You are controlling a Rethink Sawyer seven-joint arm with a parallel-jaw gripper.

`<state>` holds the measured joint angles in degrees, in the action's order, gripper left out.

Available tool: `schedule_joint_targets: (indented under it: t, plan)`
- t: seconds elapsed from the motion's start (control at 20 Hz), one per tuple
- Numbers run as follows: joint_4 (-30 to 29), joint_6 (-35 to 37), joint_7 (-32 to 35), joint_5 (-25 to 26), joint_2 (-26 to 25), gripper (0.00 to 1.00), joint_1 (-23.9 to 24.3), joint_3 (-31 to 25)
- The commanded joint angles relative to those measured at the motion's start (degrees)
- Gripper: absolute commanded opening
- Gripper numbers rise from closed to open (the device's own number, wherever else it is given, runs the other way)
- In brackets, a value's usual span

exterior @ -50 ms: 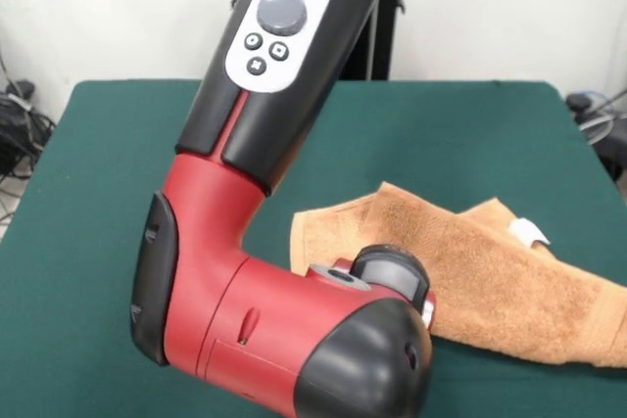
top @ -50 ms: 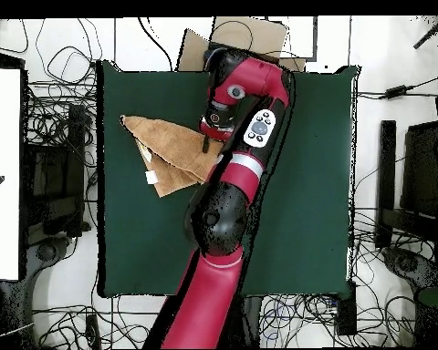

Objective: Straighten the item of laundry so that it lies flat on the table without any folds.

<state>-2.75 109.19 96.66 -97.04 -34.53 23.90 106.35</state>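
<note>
The item of laundry [exterior @ -50 ms: 480,276], an orange-tan terry towel, lies folded over itself on the green table [exterior @ -50 ms: 108,242], with a small white tag [exterior @ -50 ms: 529,231] at its far right edge. In the overhead view the towel [top @ -50 ms: 163,146] forms a wedge left of the arm, its tag [top @ -50 ms: 151,178] at the lower left. The red and black arm bends low over the towel's edge. My gripper [top @ -50 ms: 207,139] shows only as a dark part under the wrist, right at the towel's right edge. The wrist hides it in the front view.
The arm's bulky red elbow [exterior @ -50 ms: 284,340] fills the front-centre of the table. Cables and equipment [top @ -50 ms: 58,137] lie on the floor around the table. A cardboard piece [top @ -50 ms: 245,36] sits beyond one table edge.
</note>
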Motion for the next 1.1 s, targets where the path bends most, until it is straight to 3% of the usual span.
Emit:
schedule_joint_targets:
  t: [0.05, 0.35, 0.7, 1.1]
  plan:
    - [1.5, -8.5, -10.2, 6.2, -3.4, 1.00, -3.2, -6.6]
    - [0.5, -6.1, -8.5, 12.3, -4.3, 1.00, -5.2, -13.3]
    - [-3.1, -2.4, -9.5, 26.7, -3.6, 1.00, -9.2, -27.4]
    - [-8.7, -2.0, -11.8, 39.5, -2.1, 1.00, -13.8, -41.4]
